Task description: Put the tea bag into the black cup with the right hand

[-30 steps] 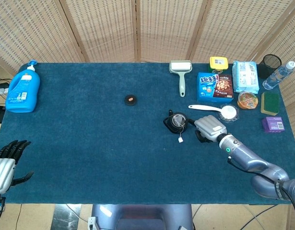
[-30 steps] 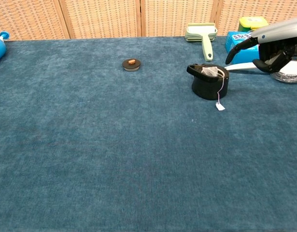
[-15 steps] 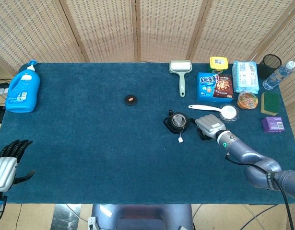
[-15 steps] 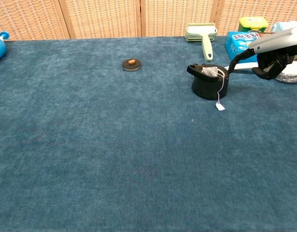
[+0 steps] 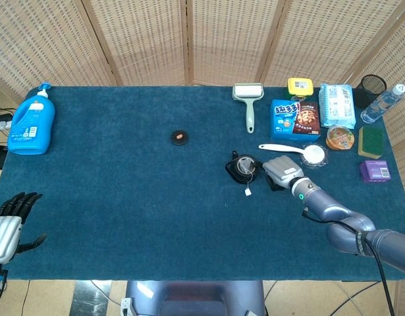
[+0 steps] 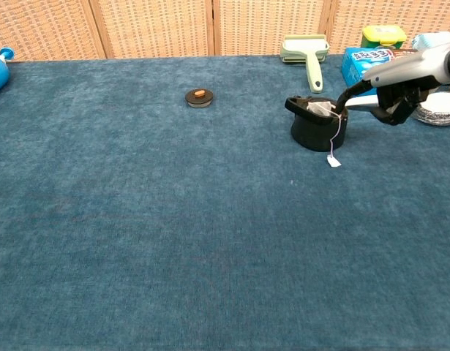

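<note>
- Tea bag (image 6: pixel 319 109) sits inside black cup (image 6: pixel 317 126); its string and tag (image 6: pixel 332 161) hang over the rim onto the table.
- Right hand (image 6: pixel 395 86) is close beside the cup, one fingertip reaching the rim; whether it grips anything cannot be told.
- Risk: that finger snags the string or knocks the cup, pulling the bag out or tipping the cup.

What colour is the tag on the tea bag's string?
White; the tag lies on the cloth beside the black cup, clearest in chest view.

- Your right hand (image 5: pixel 282 169) hovers low above the table, one dark finger (image 6: pixel 350 94) stretched forward
- Your left hand (image 5: pixel 7 220) rests open, fingers spread
</note>
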You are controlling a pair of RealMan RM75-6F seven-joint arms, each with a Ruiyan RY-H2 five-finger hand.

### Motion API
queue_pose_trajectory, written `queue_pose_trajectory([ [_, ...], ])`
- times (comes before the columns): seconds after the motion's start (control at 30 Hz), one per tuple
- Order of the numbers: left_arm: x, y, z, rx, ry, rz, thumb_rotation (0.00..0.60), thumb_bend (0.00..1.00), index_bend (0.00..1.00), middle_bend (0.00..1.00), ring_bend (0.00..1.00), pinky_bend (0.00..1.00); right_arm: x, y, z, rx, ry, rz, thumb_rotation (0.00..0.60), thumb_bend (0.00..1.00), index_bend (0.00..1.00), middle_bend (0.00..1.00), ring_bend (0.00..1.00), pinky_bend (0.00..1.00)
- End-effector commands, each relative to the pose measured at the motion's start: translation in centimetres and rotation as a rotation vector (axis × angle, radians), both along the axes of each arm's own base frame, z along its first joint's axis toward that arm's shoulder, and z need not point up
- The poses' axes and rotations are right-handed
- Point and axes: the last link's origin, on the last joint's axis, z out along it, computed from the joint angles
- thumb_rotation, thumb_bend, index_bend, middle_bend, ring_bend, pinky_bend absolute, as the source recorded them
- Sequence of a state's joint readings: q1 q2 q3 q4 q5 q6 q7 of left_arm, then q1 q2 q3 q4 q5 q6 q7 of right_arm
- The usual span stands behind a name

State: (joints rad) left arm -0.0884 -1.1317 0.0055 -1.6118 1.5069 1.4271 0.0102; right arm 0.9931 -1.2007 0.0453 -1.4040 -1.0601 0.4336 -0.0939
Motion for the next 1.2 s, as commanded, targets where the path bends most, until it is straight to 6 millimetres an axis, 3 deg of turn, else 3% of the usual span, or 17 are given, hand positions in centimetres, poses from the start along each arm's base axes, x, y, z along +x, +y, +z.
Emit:
queue_pose_trajectory([
  [0.03,-0.1,0.0,0.0,0.000,-0.001,0.000,0.600,0.25,0.13,0.12,0.07,0.11,0.3,0.0,-0.3,0.003,0.003,0.004,0.600,0.81,0.16,1.00,1.00,1.00],
  [0.93,-0.9,-0.1,0.1,0.002,-0.007,0.020,0.600,0.25,0.13,0.12,0.07,0.11,2.9,-0.4,-3.2,0.035,0.015,0.054,0.600,0.79,0.16,1.00,1.00,1.00],
  [1.2,-1.0,0.2,0.0,-0.004,-0.013,0.017,0.600,0.25,0.13,0.12,0.07,0.11,2.9,0.0,-2.8,0.026,0.019,0.056,0.600,0.78,0.16,1.00,1.00,1.00],
])
